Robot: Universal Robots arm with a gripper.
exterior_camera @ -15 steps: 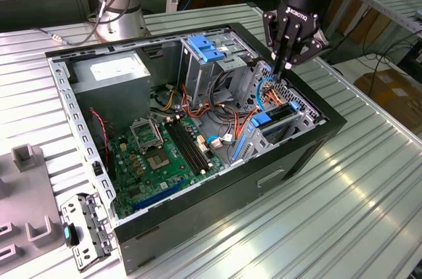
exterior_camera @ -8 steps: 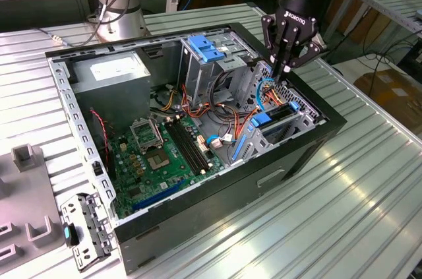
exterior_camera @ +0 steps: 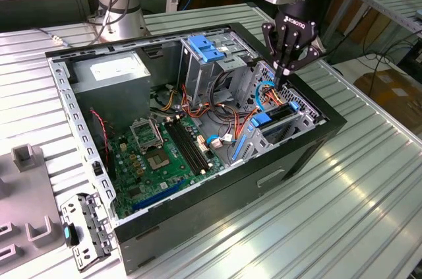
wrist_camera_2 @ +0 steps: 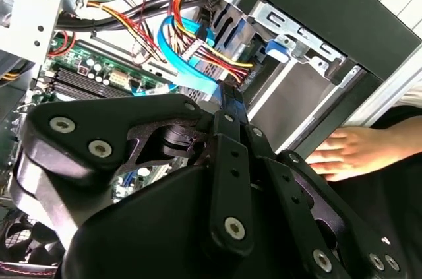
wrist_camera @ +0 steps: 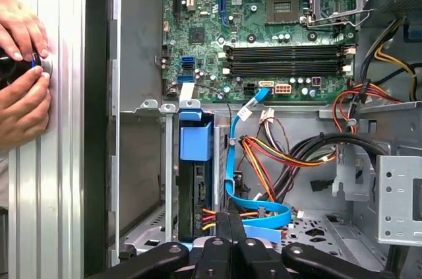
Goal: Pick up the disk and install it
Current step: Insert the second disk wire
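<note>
Open computer case (exterior_camera: 198,226) lying on its side on a ribbed metal table (exterior_camera: 343,213). The gripper (exterior_camera: 285,74) hangs over the drive cage at the exterior view's right end of the case, its fingertips just above the cage and the bundle of cables there. The fingers (wrist_camera: 227,226) are pressed together with no visible gap between them and nothing clamped; the same closed pose appears in the second wrist view (wrist_camera_2: 231,97).

The disk (wrist_camera: 196,180), dark with a bright blue carrier, stands on edge inside a slot of the drive cage; in the exterior view its blue frame (exterior_camera: 273,119) shows just below the fingertips. A flat blue data cable (wrist_camera: 264,216) loops beside it, close to the fingertips, among orange, yellow and red power wires (wrist_camera: 277,154).

The green motherboard (exterior_camera: 158,154) covers the case floor, with the power supply (exterior_camera: 109,71) at the far left corner. A pale-blue plastic plate (exterior_camera: 208,48) sits atop the far bay. A perforated grey bracket (exterior_camera: 82,229) lies on the table near the case's left corner.

A person's 2 hands (wrist_camera: 23,74) rest outside the case wall in the first wrist view.
</note>
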